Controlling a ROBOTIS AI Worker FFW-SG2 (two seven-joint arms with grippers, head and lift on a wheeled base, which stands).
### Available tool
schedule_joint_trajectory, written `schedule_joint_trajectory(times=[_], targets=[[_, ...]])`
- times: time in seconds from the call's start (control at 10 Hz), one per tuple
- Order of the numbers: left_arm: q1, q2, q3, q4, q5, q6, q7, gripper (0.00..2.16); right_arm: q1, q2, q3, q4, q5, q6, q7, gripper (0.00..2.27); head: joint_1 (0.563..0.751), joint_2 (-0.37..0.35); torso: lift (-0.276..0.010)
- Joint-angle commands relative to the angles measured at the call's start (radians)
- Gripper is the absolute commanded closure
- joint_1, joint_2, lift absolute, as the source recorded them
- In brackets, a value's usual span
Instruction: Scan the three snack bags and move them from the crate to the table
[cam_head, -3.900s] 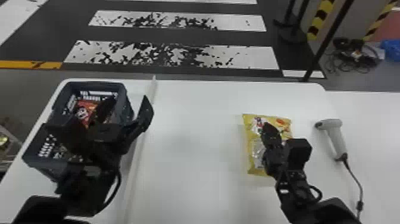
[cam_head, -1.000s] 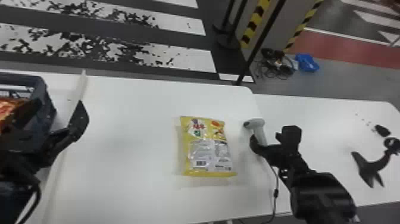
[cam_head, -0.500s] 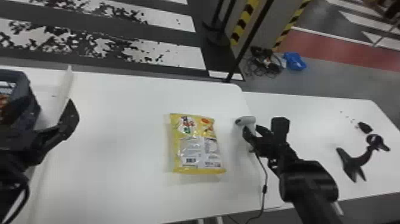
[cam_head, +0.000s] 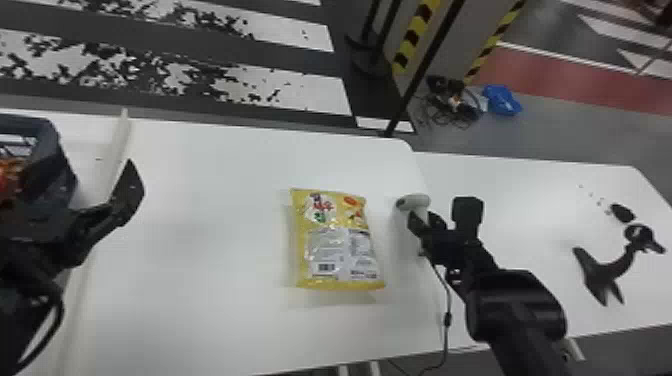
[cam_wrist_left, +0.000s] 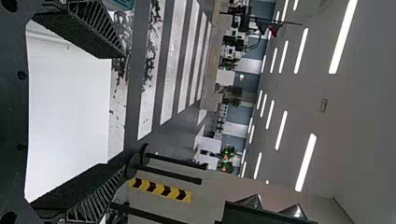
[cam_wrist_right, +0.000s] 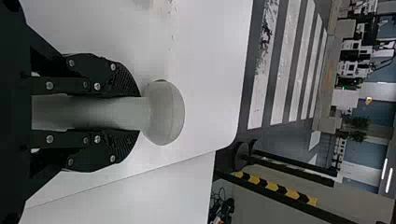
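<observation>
White table (cam_head: 210, 225) with yellow snack bag (cam_head: 334, 245), scanner (cam_head: 414, 201) between right fingers (cam_head: 417, 223).

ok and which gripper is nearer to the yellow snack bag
Right. The right gripper, its jaws around the scanner, is a little to the right of the yellow snack bag; the left gripper is farther off to its left, near the crate.

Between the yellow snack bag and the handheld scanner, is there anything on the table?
Nothing lies there: the head view shows a bare strip of white tabletop between the yellow snack bag and the scanner.
</observation>
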Motion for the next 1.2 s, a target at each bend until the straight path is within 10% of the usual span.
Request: schedule_joint_trajectory(times=[0.0,0.7,1.1], targets=[[-0.003,0.008,0.006,-0.005,0.000,0.000,0.001,0.03,0.108,0.022,-0.017,-0.206,-0.018,0.050,-0.042,2.24,0.695,-0.315,-0.062],[-0.027,0.025,-0.002,0.010,0.021,0.003,0.001,0.03,0.444,0.203,-0.071,-0.827,-0.110,0.308,-0.141,2.24,0.695,-0.228,-0.062],[-0.027,0.025,-0.002,0.026,0.031,-0.021,0.000,0.03,0.567,0.210,0.009,-0.966,-0.110,0.317,-0.141,2.24,0.695,-0.141,-0.062]])
